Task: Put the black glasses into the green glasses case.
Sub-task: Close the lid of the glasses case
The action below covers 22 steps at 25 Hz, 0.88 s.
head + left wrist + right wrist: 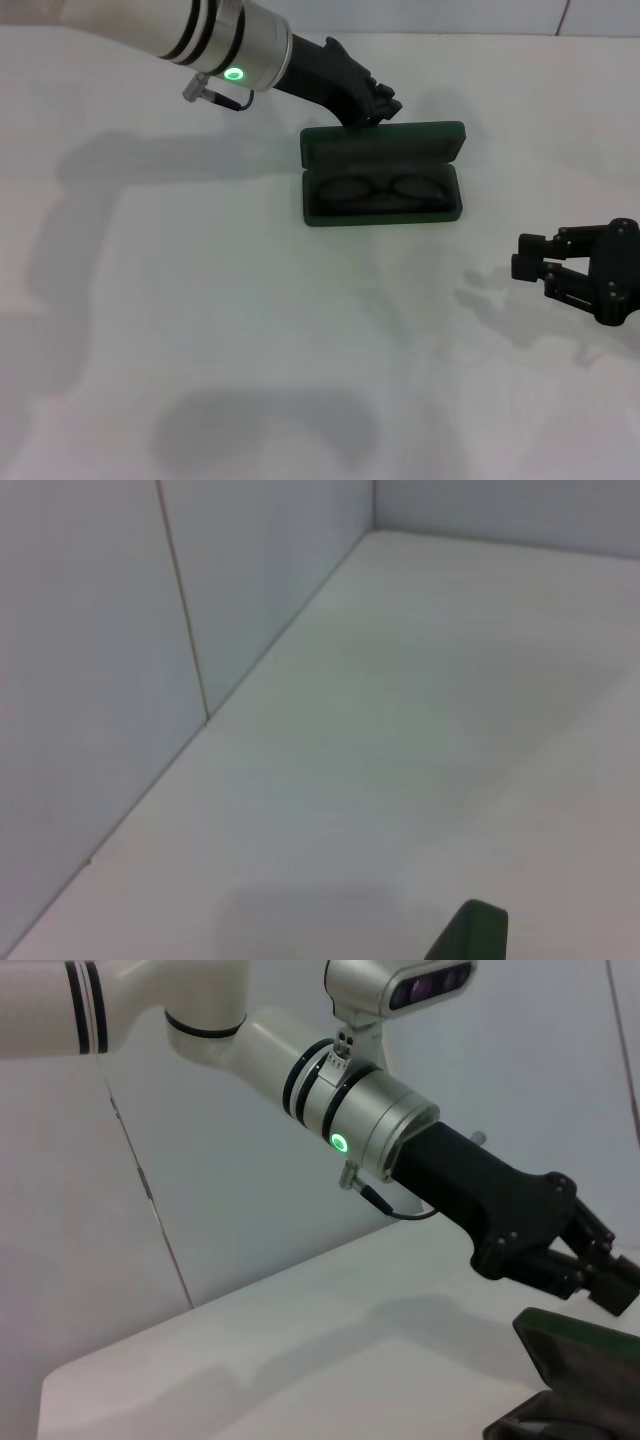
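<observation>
The black glasses [383, 189] lie inside the green glasses case [382, 205], lenses showing against the dark lining of the lower tray, so the placing part of the job looks done. The case sits open toward the far edge of the white worktop [250, 330], a little right of the middle, with its lid [383, 144] standing up behind the tray. Nothing else appears in the tray.

The left gripper [378, 108] reaches in from the far left corner and has its fingertips at the lid's top rim, near the lid's middle. My guess is it sits there to push the lid down or steady it. From the head view and the right wrist view its fingers look drawn close together, though whether they truly pinch the rim I cannot tell.

The right gripper [530, 257] hangs low near the right edge, well apart from the case, fingers mostly closed and holding nothing, seemingly pulled aside to leave room
</observation>
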Each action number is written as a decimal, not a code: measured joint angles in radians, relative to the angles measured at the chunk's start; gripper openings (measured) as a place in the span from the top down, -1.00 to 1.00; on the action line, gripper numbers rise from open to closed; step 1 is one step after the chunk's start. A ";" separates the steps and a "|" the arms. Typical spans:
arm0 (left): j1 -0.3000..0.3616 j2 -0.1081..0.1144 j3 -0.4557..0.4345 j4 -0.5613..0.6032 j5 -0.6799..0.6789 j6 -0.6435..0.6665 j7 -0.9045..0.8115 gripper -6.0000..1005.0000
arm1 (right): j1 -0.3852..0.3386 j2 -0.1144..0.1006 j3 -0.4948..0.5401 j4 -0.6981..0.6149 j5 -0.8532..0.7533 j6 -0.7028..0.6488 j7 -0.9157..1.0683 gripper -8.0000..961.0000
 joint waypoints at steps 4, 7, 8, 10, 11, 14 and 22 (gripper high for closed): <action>0.006 0.000 0.000 -0.014 -0.052 -0.018 0.015 0.70 | 0.009 0.000 0.001 0.019 0.000 0.008 -0.011 0.44; 0.006 -0.001 0.000 -0.032 -0.074 -0.045 0.020 0.70 | 0.011 0.000 0.001 0.020 0.000 0.012 -0.011 0.43; 0.005 -0.001 0.000 -0.041 -0.080 -0.055 0.023 0.70 | 0.011 0.000 0.001 0.021 0.001 0.015 -0.011 0.43; 0.000 -0.002 0.000 -0.062 -0.090 -0.084 0.036 0.70 | 0.011 -0.001 0.001 0.022 0.001 0.018 -0.012 0.42; 0.000 -0.002 0.000 -0.062 -0.090 -0.084 0.036 0.70 | 0.011 -0.001 0.001 0.023 0.001 0.022 -0.012 0.42; -0.005 -0.003 0.000 -0.077 -0.090 -0.111 0.040 0.70 | 0.011 -0.002 0.001 0.026 0.001 0.026 -0.014 0.41; -0.009 -0.004 0.034 -0.101 -0.087 -0.125 0.035 0.69 | 0.021 -0.002 0.001 0.047 0.001 0.038 -0.024 0.38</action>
